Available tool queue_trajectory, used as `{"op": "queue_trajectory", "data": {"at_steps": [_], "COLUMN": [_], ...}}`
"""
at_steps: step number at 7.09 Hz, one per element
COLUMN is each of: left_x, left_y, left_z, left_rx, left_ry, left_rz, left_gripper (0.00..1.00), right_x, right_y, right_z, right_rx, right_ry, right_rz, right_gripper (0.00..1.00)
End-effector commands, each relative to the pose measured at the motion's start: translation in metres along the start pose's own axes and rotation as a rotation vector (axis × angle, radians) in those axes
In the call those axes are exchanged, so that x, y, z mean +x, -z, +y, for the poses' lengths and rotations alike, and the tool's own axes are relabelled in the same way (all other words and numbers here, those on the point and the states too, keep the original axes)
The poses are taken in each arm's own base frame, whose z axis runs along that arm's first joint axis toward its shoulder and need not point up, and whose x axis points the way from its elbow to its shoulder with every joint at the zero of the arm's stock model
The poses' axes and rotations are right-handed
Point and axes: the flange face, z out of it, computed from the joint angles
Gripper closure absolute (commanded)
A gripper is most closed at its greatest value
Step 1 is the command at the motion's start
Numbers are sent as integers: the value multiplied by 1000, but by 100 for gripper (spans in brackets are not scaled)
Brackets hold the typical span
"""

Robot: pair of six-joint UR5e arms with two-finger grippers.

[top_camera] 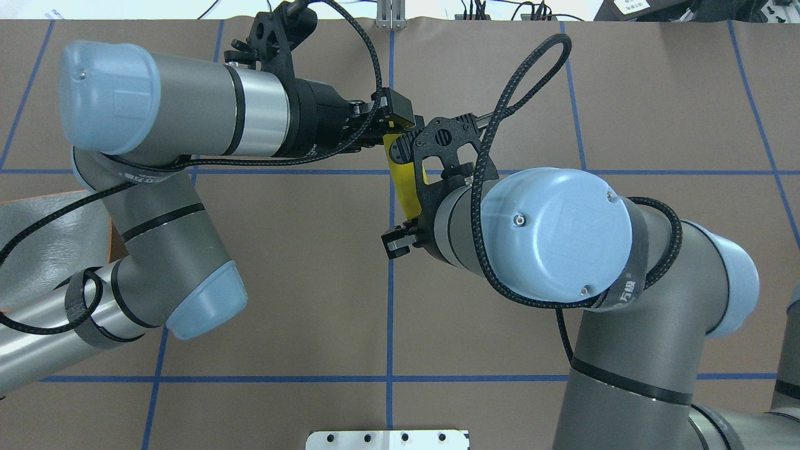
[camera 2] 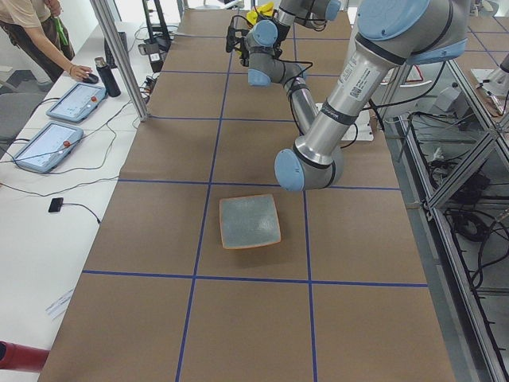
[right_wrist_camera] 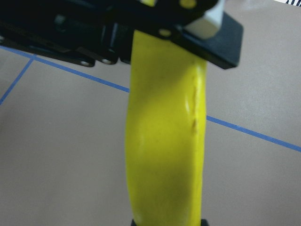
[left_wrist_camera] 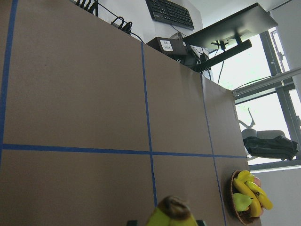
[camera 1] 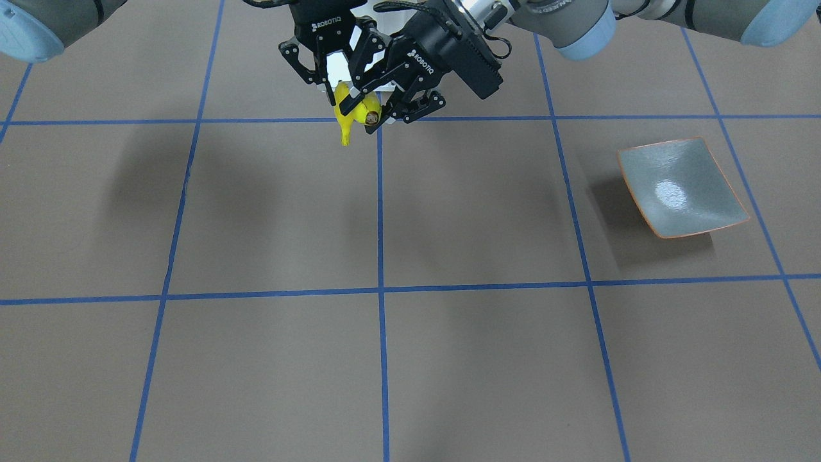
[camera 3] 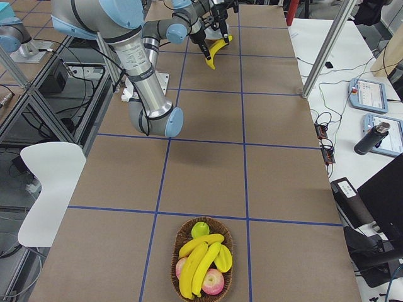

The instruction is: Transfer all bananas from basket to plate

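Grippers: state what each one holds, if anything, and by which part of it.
Both hold one banana: the left gripper near its dark-tipped end, the right gripper near the opposite end.

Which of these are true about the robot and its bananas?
1. The plate is empty. True.
2. The left gripper and right gripper both grip one banana. True.
3. The basket holds only bananas. False: it also holds apples and a pear.
4. The plate sits right beside the basket. False: they are far apart, at opposite ends of the table.
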Motion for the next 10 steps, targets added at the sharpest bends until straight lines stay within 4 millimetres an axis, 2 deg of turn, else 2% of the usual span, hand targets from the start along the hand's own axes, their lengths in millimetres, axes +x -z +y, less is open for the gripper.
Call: {"op": "queue_trajectory", "data": {"at_steps": [1, 2, 3, 5, 6, 7, 8, 9, 10], "left_x": [1, 1, 0, -3, -5, -8, -15, -30, -36], "left_y": [1, 1, 1, 1, 0, 2, 2, 11, 24], "left_z": [1, 0, 1, 0, 0, -1, -2, 1, 3], "left_rx": [-2, 1, -2, -1, 0, 2, -2, -2, 1], "left_ry": [-1, 5, 8, 7, 9, 7, 9, 13, 11], "left_rz": [2, 2, 1, -4, -8, -13, -25, -42, -46], "left_gripper": [100, 100, 100, 100, 100, 100, 100, 100, 100], "right_x": [3, 2, 2, 3, 10, 33, 69, 104, 139], "right_y": [-1, 0, 3, 14, 17, 18, 22, 23, 23], "right_z": [2, 2, 2, 3, -3, -15, -33, -43, -51], "right_rx": [-3, -1, -4, -7, -13, -29, -57, -82, -92], "right_ry": [9, -2, -9, -11, -23, -43, -84, -63, -30], "right_rz": [4, 1, -8, -38, -43, -33, -28, -12, 21], "right_gripper": [77, 17, 1, 1, 1, 1, 0, 0, 0]}}
